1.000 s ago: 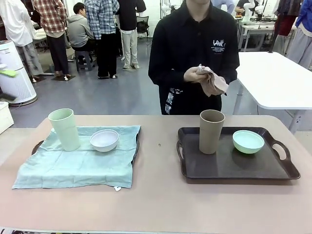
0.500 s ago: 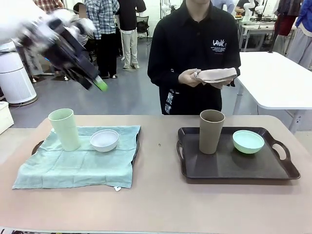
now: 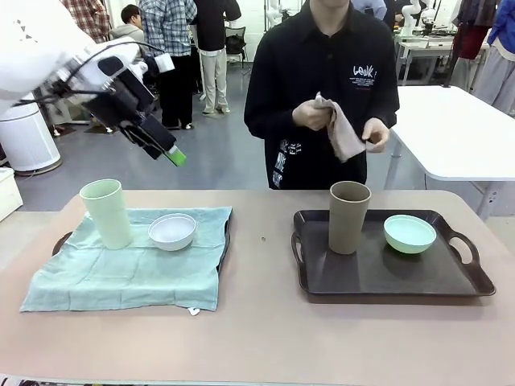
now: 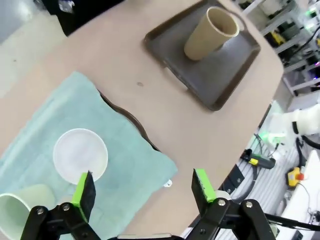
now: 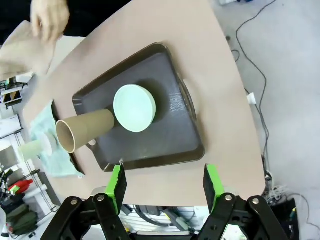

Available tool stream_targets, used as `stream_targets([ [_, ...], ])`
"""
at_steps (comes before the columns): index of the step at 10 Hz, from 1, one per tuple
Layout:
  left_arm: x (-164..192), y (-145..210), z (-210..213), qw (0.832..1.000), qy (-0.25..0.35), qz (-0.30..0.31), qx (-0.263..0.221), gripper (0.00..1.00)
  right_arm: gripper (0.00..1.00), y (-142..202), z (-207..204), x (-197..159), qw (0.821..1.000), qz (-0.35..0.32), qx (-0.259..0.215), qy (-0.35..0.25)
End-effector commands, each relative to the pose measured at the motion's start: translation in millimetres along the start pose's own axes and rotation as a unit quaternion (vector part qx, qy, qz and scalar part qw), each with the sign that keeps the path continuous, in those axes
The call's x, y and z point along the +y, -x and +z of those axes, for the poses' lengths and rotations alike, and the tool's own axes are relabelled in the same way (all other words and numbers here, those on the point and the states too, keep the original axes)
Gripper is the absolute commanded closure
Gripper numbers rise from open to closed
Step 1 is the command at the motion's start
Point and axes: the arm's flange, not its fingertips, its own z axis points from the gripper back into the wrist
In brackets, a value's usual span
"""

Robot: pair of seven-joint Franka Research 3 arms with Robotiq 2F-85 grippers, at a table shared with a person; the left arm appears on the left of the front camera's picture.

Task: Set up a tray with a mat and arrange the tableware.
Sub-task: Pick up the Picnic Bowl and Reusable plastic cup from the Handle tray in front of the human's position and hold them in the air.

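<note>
Two trays are out on the table [image 3: 265,346]. On the right, the dark brown tray [image 3: 476,283] carries the brown-taupe cup [image 3: 349,219], upright at its far left. The mint green bowl [image 3: 409,234] sits near the cup on its right, not touching, and both stand straight on the tray's dark floor. The right wrist view looks down into both, and they are empty.

On the left, the second tray [image 3: 62,240] lies under a pale teal mat [image 3: 121,281], with just a handle and a dark edge peeking out. On the mat stand the pale green cup [image 3: 106,214], far left, and the white bowl [image 3: 172,232] near it on the right, apart from it. The left wrist view shows that bowl empty too.

The left gripper [image 4: 142,177] hangs high over the far left of the table, above the pale green cup and white bowl, its green pads spread wide with nothing between them. The right gripper [image 5: 164,181] hovers high, clear of the dark brown tray, jaws apart and empty as well.

Across the table, a person in a black shirt holds a beige cloth [image 3: 344,133] at chest height in both hands, well above the brown-taupe cup. A small dark speck [image 3: 262,238] lies on the bare table between the trays.
</note>
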Motion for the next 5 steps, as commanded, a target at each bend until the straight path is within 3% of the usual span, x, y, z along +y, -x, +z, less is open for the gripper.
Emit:
stream_targets([
  [1, -16, -19, -31, 0.996, 0.006, -0.094, -0.004, 0.00, 0.19, -20, -24, 26, 0.998, -0.002, 0.013, 0.063],
  [3, -27, -74, -78, 0.969, 0.004, -0.247, 0.000, 0.00, 0.19, -34, -62, 79, 0.990, 0.056, 0.047, 0.125],
  [5, -32, -116, -123, 0.942, 0.032, -0.333, 0.037, 0.00, 0.19, -38, -93, 103, 0.983, 0.085, 0.076, 0.144],
])
